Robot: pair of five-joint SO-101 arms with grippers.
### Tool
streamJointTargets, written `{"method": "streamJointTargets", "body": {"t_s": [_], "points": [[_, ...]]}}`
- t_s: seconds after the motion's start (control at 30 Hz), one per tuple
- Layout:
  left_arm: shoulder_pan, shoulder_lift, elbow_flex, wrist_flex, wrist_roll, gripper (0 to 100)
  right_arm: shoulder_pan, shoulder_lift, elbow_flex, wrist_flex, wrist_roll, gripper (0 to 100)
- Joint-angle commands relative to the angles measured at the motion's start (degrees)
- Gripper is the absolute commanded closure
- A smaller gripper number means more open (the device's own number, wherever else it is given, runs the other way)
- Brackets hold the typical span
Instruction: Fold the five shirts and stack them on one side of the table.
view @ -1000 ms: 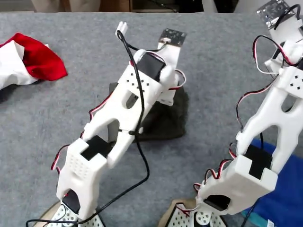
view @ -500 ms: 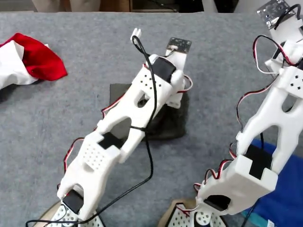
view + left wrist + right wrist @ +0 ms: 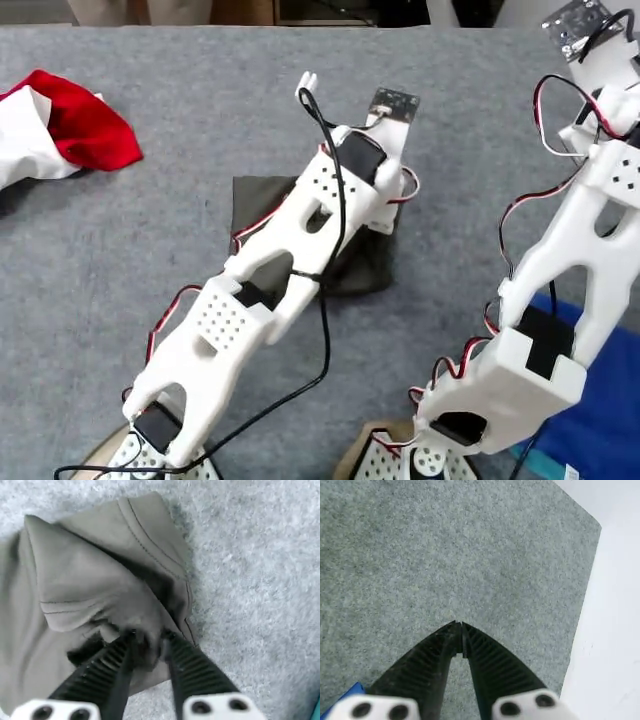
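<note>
A dark olive shirt [image 3: 355, 262] lies partly folded in the middle of the grey table, and my left arm stretches over it. In the left wrist view my left gripper [image 3: 148, 642] is slightly open at a bunched fold of the olive shirt [image 3: 95, 585] near its edge. A red shirt [image 3: 88, 125] and a white shirt [image 3: 25, 145] lie crumpled together at the far left. A blue shirt [image 3: 600, 410] lies at the near right under my right arm. My right gripper [image 3: 459, 630] hangs shut with nothing in it above bare table by the far right edge.
The grey felt table [image 3: 170, 230] has free room between the red shirt and the olive one. The table's right edge [image 3: 580, 610] runs close beside my right gripper. Both arm bases [image 3: 400, 460] stand at the near edge.
My left arm has moved down and a little to the right over the olive shirt. The right arm has kept still.
</note>
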Motion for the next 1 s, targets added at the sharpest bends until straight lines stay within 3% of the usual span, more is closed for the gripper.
{"method": "streamJointTargets", "body": {"t_s": [0.0, 0.1, 0.2, 0.4, 0.5, 0.7, 0.97], "points": [[-2.0, -3.2, -3.3, 1.5, 4.1, 76, -0.9, -3.2, -1.2, -0.8, 0.7, 99.1], [-5.8, -7.1, -3.7, 1.5, 9.1, 72, -2.0, -3.3, -1.2, -0.5, 0.7, 99.1], [-11.3, -12.4, -3.6, 1.5, 9.1, 72, -3.7, -3.5, -1.4, 0.8, 0.7, 99.1], [-27.9, -17.4, -0.4, 1.5, 7.6, 96, -15.3, -3.2, -1.1, 5.0, -0.7, 99.1], [-33.9, -17.6, 5.8, 1.6, 2.5, 98, -24.3, -2.3, 1.0, 5.9, -1.9, 99.2], [-38.3, -26.1, 23.5, 1.6, -0.2, 98, -39.6, 3.8, 5.8, 6.2, -2.0, 99.2], [-38.2, -45.8, 47.3, 1.4, -3.4, 98, -51.3, 9.8, 8.0, 9.8, -3.3, 99.2]]}}
